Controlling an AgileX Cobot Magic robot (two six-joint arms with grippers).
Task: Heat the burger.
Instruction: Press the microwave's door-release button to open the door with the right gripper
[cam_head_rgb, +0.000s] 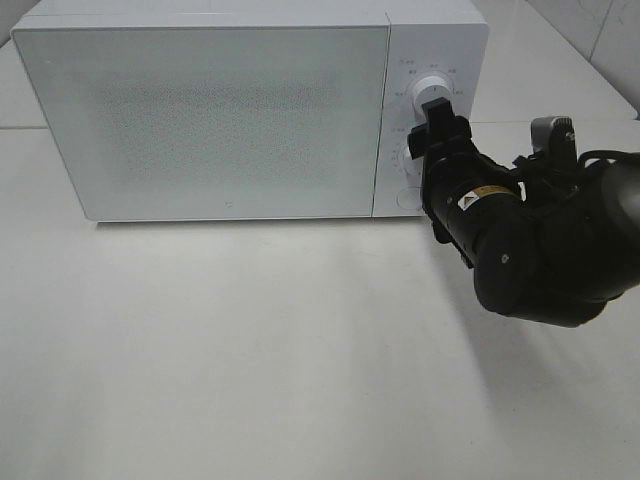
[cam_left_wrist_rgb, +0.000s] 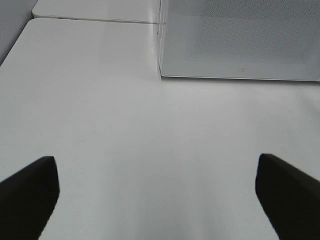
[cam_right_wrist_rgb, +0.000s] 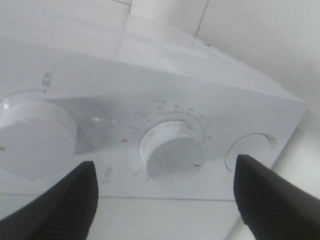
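Facing the lower dial (cam_right_wrist_rgb: 172, 152) of the microwave (cam_head_rgb: 200, 110), right jaws apart; left jaws — spread wide

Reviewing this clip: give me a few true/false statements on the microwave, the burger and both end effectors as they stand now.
1. The microwave door is shut. True.
2. The burger sits on the table in front of the microwave. False: no burger shows in any view.
3. The right end effector faces the control panel, its fingers spread either side of a dial. True.
4. The left end effector is clamped on the microwave door. False: it is open over the table, holding nothing.
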